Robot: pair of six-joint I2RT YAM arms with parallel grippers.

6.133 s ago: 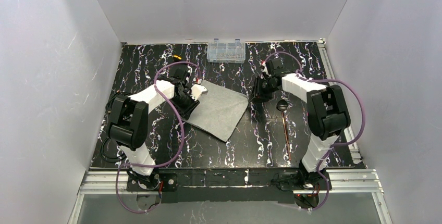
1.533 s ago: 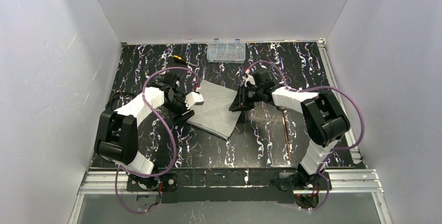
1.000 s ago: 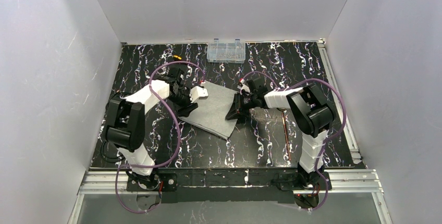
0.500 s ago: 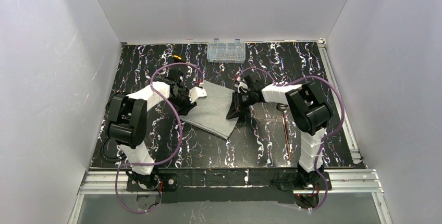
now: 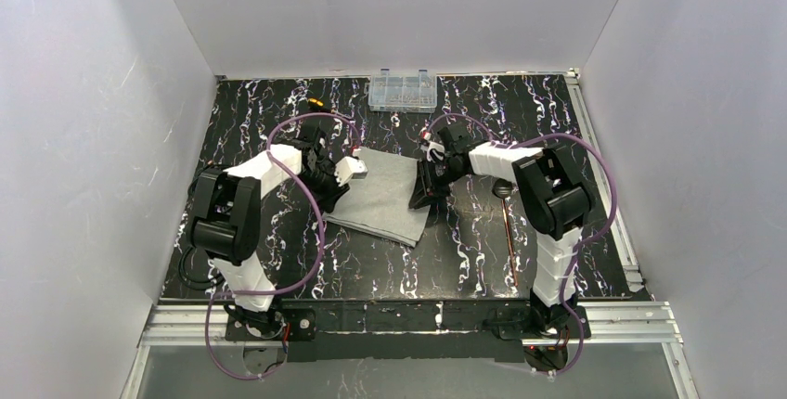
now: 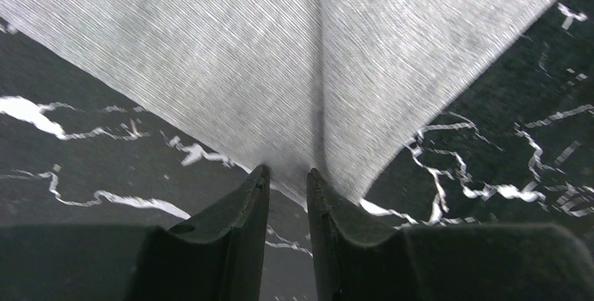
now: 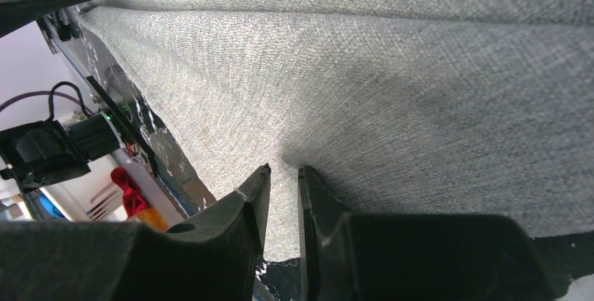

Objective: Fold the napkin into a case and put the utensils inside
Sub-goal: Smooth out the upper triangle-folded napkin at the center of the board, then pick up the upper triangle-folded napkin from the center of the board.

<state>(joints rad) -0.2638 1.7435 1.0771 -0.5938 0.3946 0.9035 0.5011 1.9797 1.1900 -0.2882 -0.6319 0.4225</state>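
The light-grey napkin [image 5: 382, 197] lies folded on the black marbled table, between the two arms. My left gripper [image 5: 331, 191] is at its left edge. In the left wrist view the jaws of my left gripper [image 6: 287, 172] stand narrowly apart with the napkin's [image 6: 231, 56] edge pinched between the tips, and a crease runs up from them. My right gripper [image 5: 427, 191] holds the napkin's right edge. In the right wrist view my right gripper [image 7: 284, 169] has cloth [image 7: 392, 84] in its narrow gap, puckered at the tips. A copper spoon [image 5: 502, 190] with a dark head lies right of the napkin.
A clear compartment box [image 5: 402, 91] stands at the table's back edge. A small orange-and-black screwdriver [image 5: 316, 102] lies left of it. White walls close in the table on three sides. Purple cables loop above both arms.
My left jaws have narrowed on the napkin's left edge. My right gripper has moved slightly back and to the right with the right edge, and the napkin's near corner has shifted right.
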